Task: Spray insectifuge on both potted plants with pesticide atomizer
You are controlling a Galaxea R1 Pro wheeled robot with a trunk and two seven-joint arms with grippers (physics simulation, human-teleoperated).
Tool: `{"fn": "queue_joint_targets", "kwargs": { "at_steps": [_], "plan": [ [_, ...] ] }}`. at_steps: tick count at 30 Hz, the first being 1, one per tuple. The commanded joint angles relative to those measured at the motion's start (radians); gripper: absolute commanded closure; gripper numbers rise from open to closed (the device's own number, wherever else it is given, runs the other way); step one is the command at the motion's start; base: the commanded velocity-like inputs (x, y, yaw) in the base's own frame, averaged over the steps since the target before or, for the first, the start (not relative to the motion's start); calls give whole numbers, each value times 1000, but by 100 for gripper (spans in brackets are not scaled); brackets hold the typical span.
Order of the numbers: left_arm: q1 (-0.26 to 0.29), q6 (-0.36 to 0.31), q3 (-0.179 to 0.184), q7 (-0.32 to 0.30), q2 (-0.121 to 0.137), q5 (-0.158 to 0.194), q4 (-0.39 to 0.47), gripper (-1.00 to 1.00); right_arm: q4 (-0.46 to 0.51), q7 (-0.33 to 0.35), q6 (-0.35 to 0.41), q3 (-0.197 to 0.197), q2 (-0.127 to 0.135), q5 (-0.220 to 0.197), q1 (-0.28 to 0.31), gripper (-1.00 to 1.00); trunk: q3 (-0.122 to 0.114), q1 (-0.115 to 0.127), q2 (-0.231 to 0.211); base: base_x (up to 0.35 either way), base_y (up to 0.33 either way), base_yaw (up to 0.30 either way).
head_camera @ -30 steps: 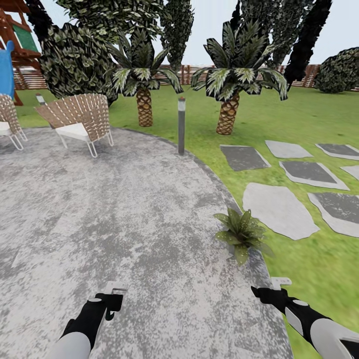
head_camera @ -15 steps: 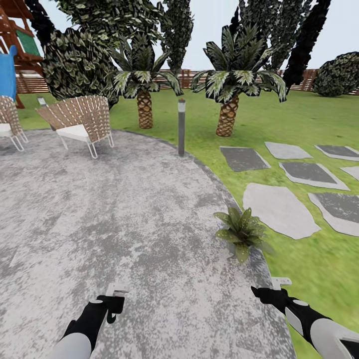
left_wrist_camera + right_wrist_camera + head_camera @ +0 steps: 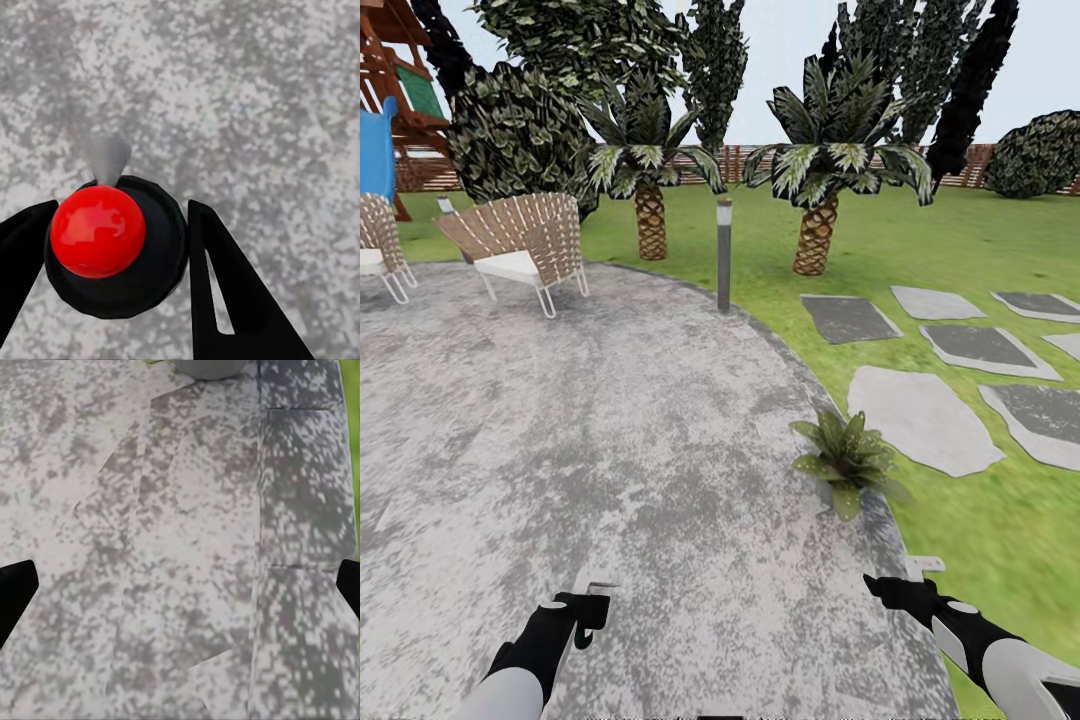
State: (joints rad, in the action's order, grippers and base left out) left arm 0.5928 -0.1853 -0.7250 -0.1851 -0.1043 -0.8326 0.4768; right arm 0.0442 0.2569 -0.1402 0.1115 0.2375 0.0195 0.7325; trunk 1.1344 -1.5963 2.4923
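Grey, mottled paving formed the round patio (image 3: 610,430) on which the robot stood, with green lawn (image 3: 960,240) beyond its curved edge. In the head view, one potted plant (image 3: 847,458), a low rosette of broad green leaves, sat right at that edge, on the patio's lawn side; its pot was hidden by the leaves there. The right wrist view supplied what the head view lacked: a curved grey form (image 3: 208,367), probably that pot's rim, at the frame edge above bare paving.

The left gripper (image 3: 588,608) hung low over the patio, well apart from the plant. In the left wrist view its two black fingers (image 3: 225,285) flanked the pesticide atomizer (image 3: 112,240), seen end-on: a dark round body topped by a glossy red dome, with a pale grey nozzle projecting from it. The fingers closed on the bottle's sides and held it. From the head camera only a dark green sliver of it showed by the gripper.

The right gripper (image 3: 180,585) hovered over the patio near the plant, its fingertips (image 3: 16,589) spread wide and holding nothing.

Beyond the patio stood a grey bollard lamp (image 3: 724,252), two palms (image 3: 815,160) and grey stepping stones (image 3: 920,415); woven chairs stood on the patio.
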Motion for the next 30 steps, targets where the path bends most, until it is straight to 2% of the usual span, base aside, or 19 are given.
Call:
{"fn": "queue_joint_targets", "kwargs": {
  "at_steps": [1,14,30],
  "plan": [
    [1,-3,-8,-9,-2,-8,3,100,-1,5,-3,8,0,2,1,-100,4,-4,8,0,0,0],
    [1,-2,-8,-8,0,-8,3,100,2,6,-2,1,0,5,1,-100,56,-10,11,0,0,34],
    [1,-2,-9,-8,1,-7,5,100,1,11,-2,5,0,5,1,-100,56,-10,11,0,0,7]
  ]
}}
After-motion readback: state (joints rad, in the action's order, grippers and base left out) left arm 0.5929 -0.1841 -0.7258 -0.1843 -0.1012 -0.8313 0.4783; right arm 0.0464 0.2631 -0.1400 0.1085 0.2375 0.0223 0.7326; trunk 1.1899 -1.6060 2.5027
